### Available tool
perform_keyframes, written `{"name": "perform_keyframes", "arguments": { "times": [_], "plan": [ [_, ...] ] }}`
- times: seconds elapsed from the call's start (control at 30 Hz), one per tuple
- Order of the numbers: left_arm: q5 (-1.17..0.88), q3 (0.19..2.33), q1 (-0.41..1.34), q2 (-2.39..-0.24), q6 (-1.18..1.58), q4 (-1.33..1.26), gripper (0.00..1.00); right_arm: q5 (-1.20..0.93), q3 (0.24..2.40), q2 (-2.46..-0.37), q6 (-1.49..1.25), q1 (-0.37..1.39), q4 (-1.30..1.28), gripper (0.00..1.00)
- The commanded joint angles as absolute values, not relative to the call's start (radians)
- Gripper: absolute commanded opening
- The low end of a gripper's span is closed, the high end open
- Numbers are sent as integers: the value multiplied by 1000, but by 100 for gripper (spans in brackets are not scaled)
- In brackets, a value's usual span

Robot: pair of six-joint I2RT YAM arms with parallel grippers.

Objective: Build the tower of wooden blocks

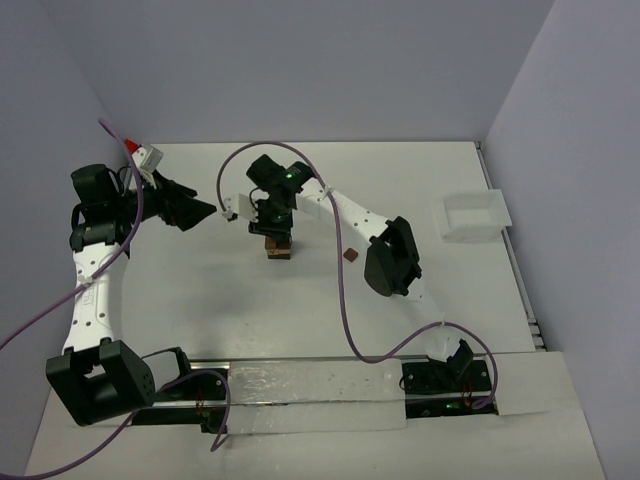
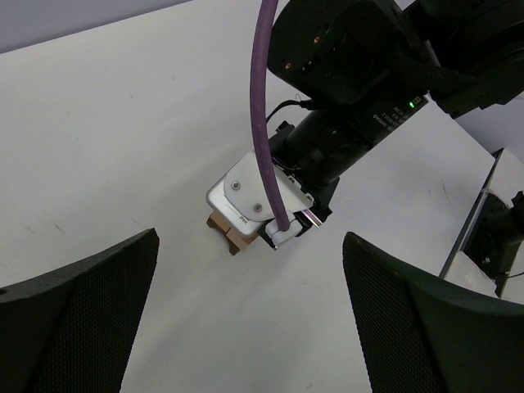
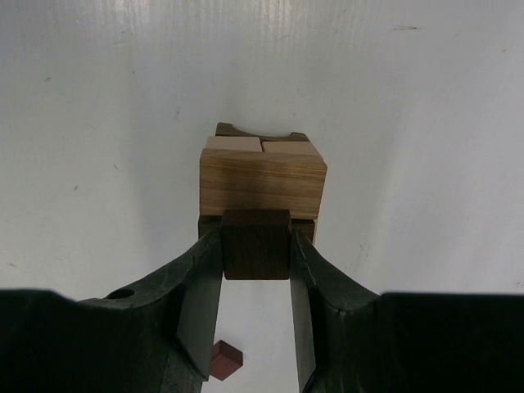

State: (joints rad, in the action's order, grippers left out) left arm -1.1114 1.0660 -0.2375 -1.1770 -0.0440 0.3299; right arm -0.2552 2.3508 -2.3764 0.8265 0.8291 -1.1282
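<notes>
1. Your right hand (image 3: 256,239) is clenched on a small dark brown wooden cube (image 3: 256,246), one finger pressed to each side of it.
2. The stack of light tan and dark wooden blocks (image 3: 262,176), your tower, stands mid-desk directly beyond those fingers. Two pale blocks lie side by side beneath a broader brown top block, over a dark base.
3. I judge you are at the placing step: the cube hangs at the tower's near edge. Whether it already touches the stack I cannot tell.
4. The next move calls for opening the fingers to release the cube where it is. Part the fingers gently, because a sideways nudge could topple the small stack.
5. Your left hand (image 1: 203,210) is released, its fingers spread wide. It hovers to the left of the tower, apart from it and gripping nothing.
6. One small reddish-brown wooden block (image 1: 350,256) lies loose on the white desk (image 1: 200,310), just right of the tower, likely a later piece.
7. The white rectangular tray (image 1: 450,222) sits well apart at the desk's right side. From above, no block shows in it.
</notes>
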Motion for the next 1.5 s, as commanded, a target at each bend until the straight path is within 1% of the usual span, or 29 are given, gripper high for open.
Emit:
{"name": "perform_keyframes", "arguments": {
  "times": [0.0, 0.07, 0.17, 0.2, 0.23, 0.33, 0.47, 0.6, 0.73, 0.87, 1.0, 1.07, 1.13, 1.3, 1.33, 1.47],
  "plan": [
    [-1127, 1067, -244, -1158, -59, 293, 99, -263, 2368, -2379, 818, 842, -1091, 42],
    [-1124, 1065, -244, -1155, -58, 291, 99, -264, 2364, -2378, 816, 842, -1089, 47],
    [-1118, 1065, -244, -1155, -58, 290, 99, -272, 2364, -2373, 808, 844, -1086, 61],
    [-1118, 1065, -244, -1155, -60, 290, 99, -275, 2364, -2371, 807, 844, -1086, 61],
    [-1118, 1068, -244, -1157, -60, 293, 99, -279, 2365, -2368, 806, 845, -1087, 67],
    [-1116, 1079, -244, -1160, -64, 302, 99, -279, 2365, -2348, 803, 849, -1088, 80],
    [-1115, 1093, -244, -1154, -52, 301, 99, -282, 2363, -2288, 789, 847, -1089, 85],
    [-1107, 1094, -244, -1131, -18, 268, 99, -303, 2353, -2185, 762, 832, -1087, 87],
    [-1099, 1114, -244, -1126, -30, 290, 99, -348, 2348, -2093, 740, 777, -1109, 86],
    [-1086, 1121, -244, -1114, -61, 331, 99, -404, 2283, -2006, 739, 669, -1158, 80],
    [-1045, 1102, -245, -1100, -50, 313, 99, -379, 2090, -1951, 750, 584, -1162, 70],
    [-1028, 1087, -244, -1090, -41, 291, 99, -344, 1951, -1909, 740, 543, -1105, 64],
    [-1016, 1076, -245, -1081, -35, 278, 98, -309, 1790, -1878, 721, 514, -1044, 61],
    [-1015, 1063, -244, -1090, -34, 263, 98, -236, 1473, -1807, 665, 497, -825, 61],
    [-1018, 1063, -244, -1097, -35, 265, 98, -235, 1443, -1803, 651, 496, -773, 63],
    [-1017, 1069, -242, -1111, -43, 273, 98, -224, 1339, -1804, 586, 486, -636, 65]
  ]
}}
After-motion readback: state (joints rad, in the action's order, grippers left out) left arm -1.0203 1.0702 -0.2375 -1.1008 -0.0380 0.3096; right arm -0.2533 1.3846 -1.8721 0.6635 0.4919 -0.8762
